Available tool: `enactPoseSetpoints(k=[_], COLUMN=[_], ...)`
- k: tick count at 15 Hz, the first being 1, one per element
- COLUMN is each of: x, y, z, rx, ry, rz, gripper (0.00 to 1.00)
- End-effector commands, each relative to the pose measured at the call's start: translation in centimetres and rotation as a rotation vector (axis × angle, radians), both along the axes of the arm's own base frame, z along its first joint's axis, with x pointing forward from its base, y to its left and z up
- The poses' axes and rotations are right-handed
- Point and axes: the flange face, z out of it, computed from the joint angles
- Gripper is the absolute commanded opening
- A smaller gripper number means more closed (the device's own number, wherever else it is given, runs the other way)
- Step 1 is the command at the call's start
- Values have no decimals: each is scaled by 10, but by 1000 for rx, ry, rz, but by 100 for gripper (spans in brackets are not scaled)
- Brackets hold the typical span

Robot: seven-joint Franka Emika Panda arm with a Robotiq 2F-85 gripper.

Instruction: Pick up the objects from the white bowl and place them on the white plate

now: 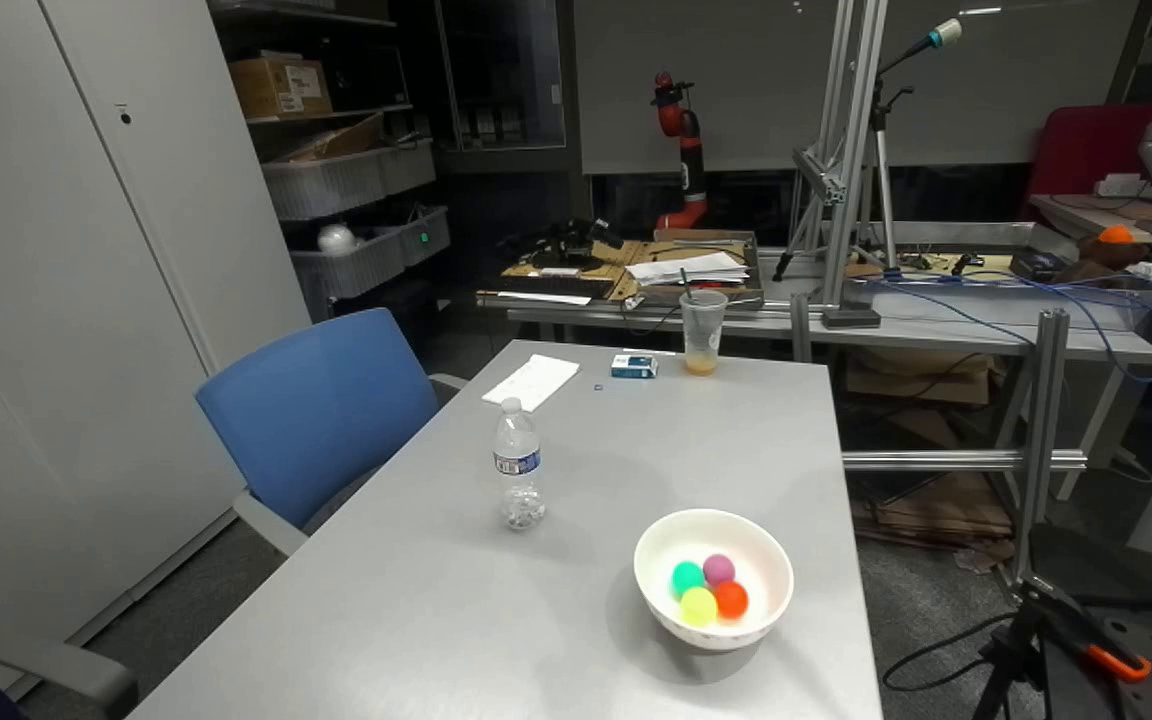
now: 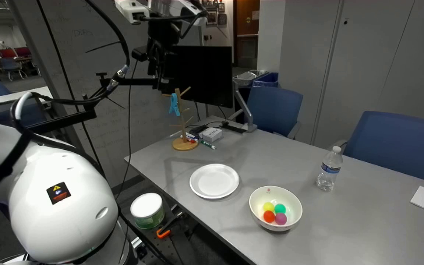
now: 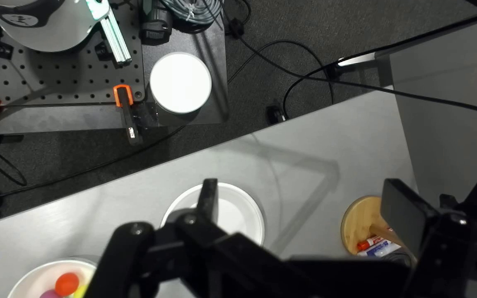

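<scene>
Balls [image 2: 269, 216]: all four sit in the bowl [image 2: 276, 195], bunched up at the bottom. Yellow, green, orange-red and purple, and you can count them in both exterior views.
Plate [image 2: 214, 181]: on the table [image 2: 344, 228] near the bowl, not touching it, with no ball on it.
Plate count: zero of four, so you're basically at the starting line.
Bowl count: four to go, the whole job tbh. Four picks and four gentle drops if you go one at a time.
Hand [image 3: 302, 200]: your jaws are spread wide, nothing gripped, and it hangs well above the table.
Ball feel: smooth, round, plain colour all over. Probably ping-pong type, so they'd likely roll if you nudge them.
Bowl make: round, curved walls, shiny white, tiny reddish motif inside by the rim. Ceramic or hard plastic, hard to say from here.
Plate make: round, flat middle, low raised rim, plain white. Looks like thin disposable stuff, so it might skid on you, and that lip is all you've got against runaways.
Table top: smooth grey, soft sheen.
Bottle [image 2: 329, 169]: clear plastic, upright, apart from the bowl, not your problem.
Stand [image 2: 181, 123]: pale wood, round base, pegs, blue clip [image 2: 174, 105] hanging on.
</scene>
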Motion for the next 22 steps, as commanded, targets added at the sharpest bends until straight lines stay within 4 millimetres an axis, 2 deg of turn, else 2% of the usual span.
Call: enactPoseSetpoints(k=[1, 11, 22], x=[0, 5, 8], y=[0, -4, -4], z=[0, -4, -7], rx=[-6, -157, -151], ry=[-4, -84, -59], rz=[-5, -73, -64], gripper=[100, 100, 100])
